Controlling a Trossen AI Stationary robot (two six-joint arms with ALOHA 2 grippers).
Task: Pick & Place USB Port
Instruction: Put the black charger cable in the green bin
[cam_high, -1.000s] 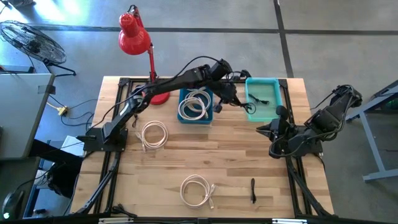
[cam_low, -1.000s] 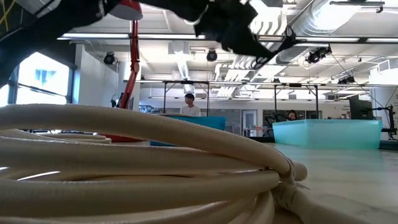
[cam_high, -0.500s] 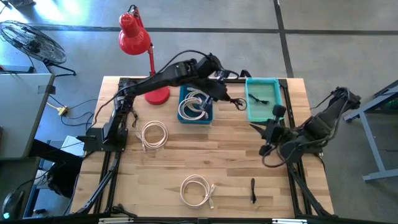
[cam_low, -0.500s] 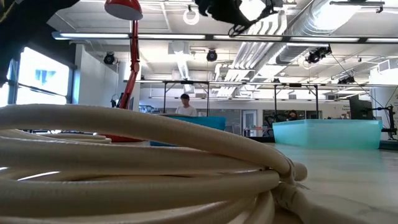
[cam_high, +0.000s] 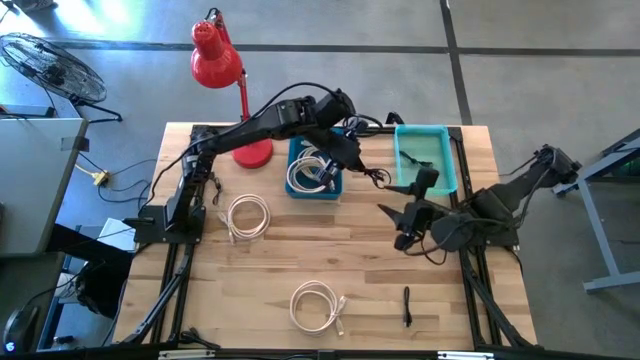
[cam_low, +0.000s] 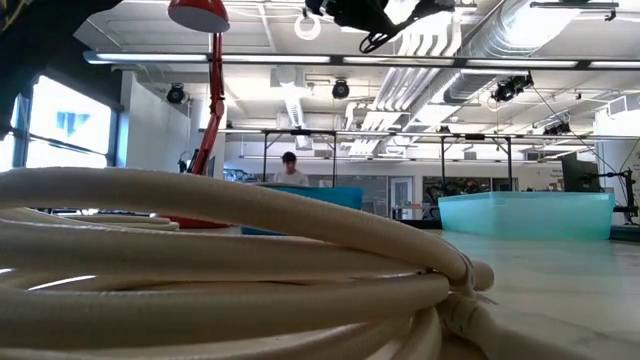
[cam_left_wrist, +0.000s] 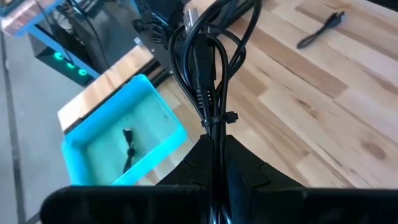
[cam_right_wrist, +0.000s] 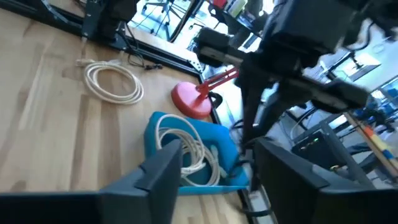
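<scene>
The black cable (cam_left_wrist: 208, 68) is a thin bundle of loops cinched by a small tie, with a plug end showing near the top of the loops. It hangs in the air from the left gripper (cam_high: 352, 160), whose fingers (cam_left_wrist: 249, 171) are pressed together on the bundle just below the tie. In the high view it sits above the gap between the blue bin (cam_high: 298, 190) and the teal bin (cam_high: 452, 160), with a loop trailing toward the teal one.

The teal bin already has one small black cable (cam_left_wrist: 128, 149) lying on its floor. The blue bin holds a coil of white cable (cam_high: 312, 170). Behind the blue bin stands a red desk lamp (cam_high: 215, 55), its base just beside the bin.

The right gripper (cam_high: 410, 210) hangs over the wooden table (cam_high: 370, 300) near the front corner of the teal bin, close to the held cable, its fingers (cam_right_wrist: 158, 171) spread apart with nothing between them.

Farther out on the table lie two more white coils, one (cam_high: 247, 216) near the left arm's base and one (cam_high: 317, 305) at the front edge, and another black cable (cam_high: 407, 305) lying straight near the front right.
</scene>
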